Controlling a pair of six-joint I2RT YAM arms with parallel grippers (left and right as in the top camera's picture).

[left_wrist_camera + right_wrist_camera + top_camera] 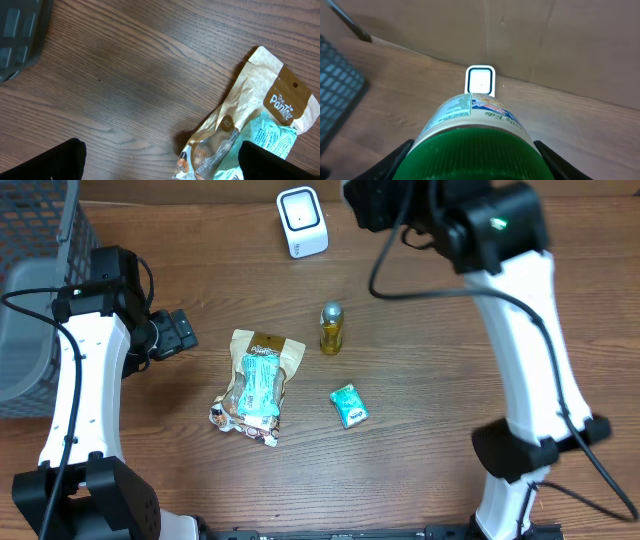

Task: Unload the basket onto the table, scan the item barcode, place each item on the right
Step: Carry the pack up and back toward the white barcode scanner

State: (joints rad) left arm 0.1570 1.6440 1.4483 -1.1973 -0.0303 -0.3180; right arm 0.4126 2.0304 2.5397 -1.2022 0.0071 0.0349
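In the right wrist view, a jar (475, 145) with a ribbed green lid is seen clamped in the right pincer (475, 161), 1 dark finger (395, 162) pressed to each side of the lid. The jar is held above the bench (430, 380) near its far edge, its printed label turned upward and its far end aimed at the white scanner (480, 81), which is stood at that edge against the wall. From overhead the jar cannot be made out, being hidden under the right arm, though the scanner (302, 222) is shown plainly just left of that arm. The overhead view takes in the rest: a small bottle (332, 328) upright near the middle of the bench, a teal packet (349, 406) nearer the front edge, and a snack bag (256, 385) laid flat to their left. The left pincer (178, 332) is seen spread open left of the bag, beside a grey basket (30, 300) at the left edge. In the left wrist view the bag's tan header and clear window (250, 125) are shown close up, with nothing between the fingers.
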